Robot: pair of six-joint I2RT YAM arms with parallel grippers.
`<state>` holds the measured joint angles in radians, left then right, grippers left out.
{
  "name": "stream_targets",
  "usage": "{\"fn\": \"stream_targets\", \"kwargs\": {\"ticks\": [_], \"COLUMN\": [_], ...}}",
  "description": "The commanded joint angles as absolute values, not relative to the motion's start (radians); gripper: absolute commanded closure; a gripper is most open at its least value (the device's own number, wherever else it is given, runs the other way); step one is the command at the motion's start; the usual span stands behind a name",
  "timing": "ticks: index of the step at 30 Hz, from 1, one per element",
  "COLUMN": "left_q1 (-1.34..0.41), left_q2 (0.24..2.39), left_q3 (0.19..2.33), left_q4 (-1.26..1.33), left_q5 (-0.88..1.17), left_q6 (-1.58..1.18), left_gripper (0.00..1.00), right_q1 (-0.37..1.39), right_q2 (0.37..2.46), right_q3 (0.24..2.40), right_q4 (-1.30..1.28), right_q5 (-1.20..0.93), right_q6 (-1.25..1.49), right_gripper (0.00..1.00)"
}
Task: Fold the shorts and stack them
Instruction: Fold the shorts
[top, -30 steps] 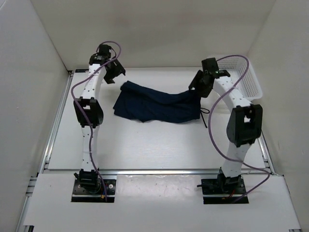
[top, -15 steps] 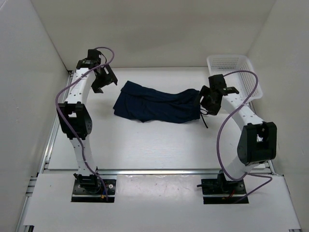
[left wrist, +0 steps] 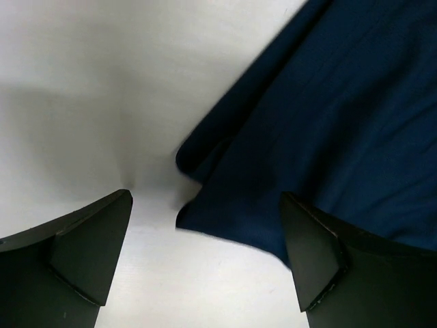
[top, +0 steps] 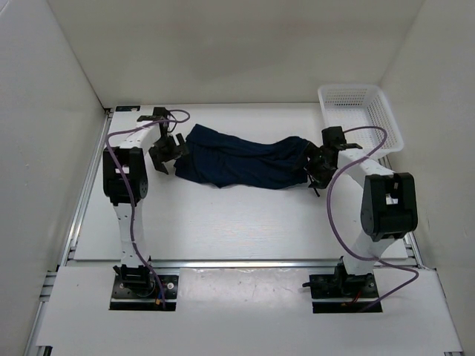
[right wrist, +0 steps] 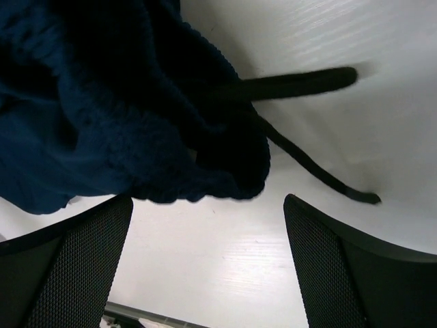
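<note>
- From the overhead camera I saw the shorts (top: 241,159) lying crosswise on the far half of the table (top: 223,222), a rumpled dark navy band between the two arms.
- The left gripper (top: 165,152) sat low at the left end of the shorts, just beside the hem corner. Its jaws were spread wide and held nothing.
- On the left wrist camera the fingers (left wrist: 89,253) stood far apart, with the hem corner flat on the table ahead of the gap. One finger overlapped the fabric edge in the picture, and I could not tell whether it touched.
- The right gripper (top: 315,165) was down at the opposite, waistband end. It was also spread wide and pinched nothing.
- On the right wrist camera the gathered waistband was bunched just ahead of the fingertips, with bare table showing in the gap.
- The drawstring (right wrist: 300,157) trailed out of the waistband in two dark strands lying loose on the table.
- The white mesh basket (top: 364,119) stood in the far right corner, beyond the right gripper and apart from the shorts.
</note>
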<state>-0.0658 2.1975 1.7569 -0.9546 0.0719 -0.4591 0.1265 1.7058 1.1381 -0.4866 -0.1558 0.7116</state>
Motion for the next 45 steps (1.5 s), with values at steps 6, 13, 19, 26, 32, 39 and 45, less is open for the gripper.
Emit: {"fn": "stream_targets", "kwargs": {"ticks": [6, 13, 19, 26, 32, 39, 45], "left_q1": [-0.078, -0.087, -0.066, 0.009, 0.018, 0.018, 0.018], "left_q2": [2.276, 2.263, 2.194, 2.169, 2.015, 1.729, 1.634], "left_q3": [1.875, 1.894, 2.006, 2.284, 2.112, 1.578, 1.280], "left_q4": [-0.907, -0.917, -0.917, -1.000, -1.023, -0.968, -0.956], "left_q5": [0.090, 0.034, 0.035, 0.161, 0.157, 0.089, 0.120], "left_q6": [-0.434, -0.482, -0.491, -0.509, -0.500, -0.491, -0.511], "left_gripper": [0.13, 0.90, 0.90, 0.90, 0.90, 0.90, 0.22], "right_q1": [0.117, 0.126, 0.126, 0.126, 0.126, 0.135, 0.176], "right_q2": [1.785, 1.854, 1.887, 1.907, 1.791, 1.530, 1.268], "right_q3": [1.170, 1.178, 1.366, 1.701, 1.594, 1.212, 0.875], "right_q4": [-0.397, -0.344, -0.425, -0.571, -0.584, -0.584, -0.627], "right_q5": [-0.221, -0.221, -0.134, -0.103, -0.127, -0.118, -0.068], "right_q6": [0.767, 0.833, 0.796, 0.710, 0.675, 0.646, 0.635], "right_gripper": [0.06, 0.42, 1.00, 1.00, 1.00, 1.00, 0.23]}}
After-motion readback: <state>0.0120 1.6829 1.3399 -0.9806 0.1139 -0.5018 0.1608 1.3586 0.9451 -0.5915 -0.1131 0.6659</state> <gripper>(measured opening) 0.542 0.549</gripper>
